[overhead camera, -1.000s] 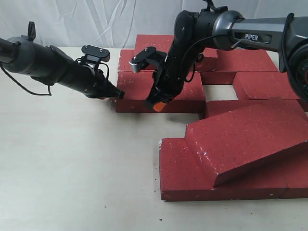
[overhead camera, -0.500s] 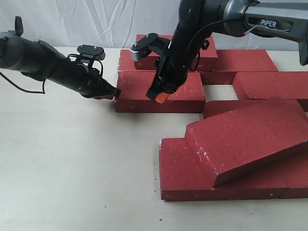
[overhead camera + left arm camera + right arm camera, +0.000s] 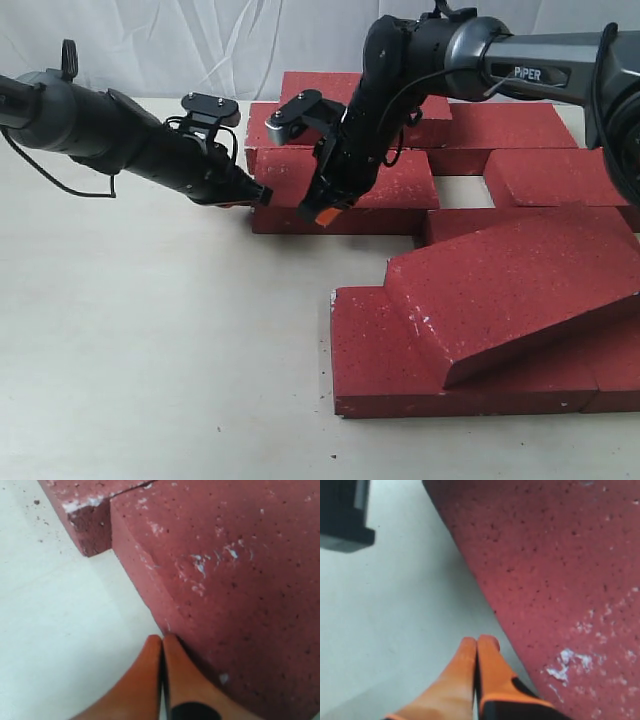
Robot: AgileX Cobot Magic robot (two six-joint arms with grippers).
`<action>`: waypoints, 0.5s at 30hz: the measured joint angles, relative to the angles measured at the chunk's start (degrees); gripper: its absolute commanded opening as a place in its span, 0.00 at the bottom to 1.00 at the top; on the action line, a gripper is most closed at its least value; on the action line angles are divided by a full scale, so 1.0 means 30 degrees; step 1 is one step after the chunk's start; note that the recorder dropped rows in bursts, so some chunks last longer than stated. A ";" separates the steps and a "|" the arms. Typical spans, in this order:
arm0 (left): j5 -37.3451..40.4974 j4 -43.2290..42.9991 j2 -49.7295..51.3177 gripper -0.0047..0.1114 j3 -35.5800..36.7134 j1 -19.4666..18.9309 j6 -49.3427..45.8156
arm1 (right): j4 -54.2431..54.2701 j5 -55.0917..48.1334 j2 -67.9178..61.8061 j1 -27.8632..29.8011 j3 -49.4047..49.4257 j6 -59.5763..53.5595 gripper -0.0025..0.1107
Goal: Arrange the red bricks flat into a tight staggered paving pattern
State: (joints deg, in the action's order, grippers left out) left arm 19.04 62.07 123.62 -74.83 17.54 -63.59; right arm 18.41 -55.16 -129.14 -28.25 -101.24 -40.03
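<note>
while the red bricks [image 3: 520, 130] are lying grouped across the upper middle and right side of the exterior view, one brick [image 3: 400, 185] at the left end of the group is resting on its broad face just above the frame's centre, with a further row touching it behind. toward the lower right, a tilted brick [image 3: 510, 285] is leaning across the flat ones beneath it. the left gripper [image 3: 262, 196] is stretching in from the upper left, and its orange fingers [image 3: 150, 670] are pressing together with nothing between them, their tips touching the left end face of that brick low down by the table [image 3: 150, 350]. the right gripper [image 3: 318, 213] is arching over the same brick from the upper right, its jaws likewise closed and empty, the tip hanging at the front edge of the brick; whether it is touching there, i cannot tell. a white cloth [image 3: 200, 40] is hanging behind the table.
</note>
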 measured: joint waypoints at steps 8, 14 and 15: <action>-0.0367 0.0399 0.0000 0.04 0.0000 -0.0004 0.0000 | -0.0310 0.0686 -0.0211 0.0000 0.0034 0.0000 0.01; -0.0283 0.0532 0.0000 0.04 0.0000 0.0086 0.0000 | -0.1038 0.0568 -0.0211 0.0000 0.0034 0.0326 0.01; -0.0283 0.0532 0.0036 0.04 0.0000 0.0123 -0.0053 | -0.1179 0.0529 -0.0211 0.0000 0.0034 0.0375 0.01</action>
State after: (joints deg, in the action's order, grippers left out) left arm 18.19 63.67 123.73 -74.83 17.91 -63.75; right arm 14.88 -53.57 -129.77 -28.25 -101.14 -38.91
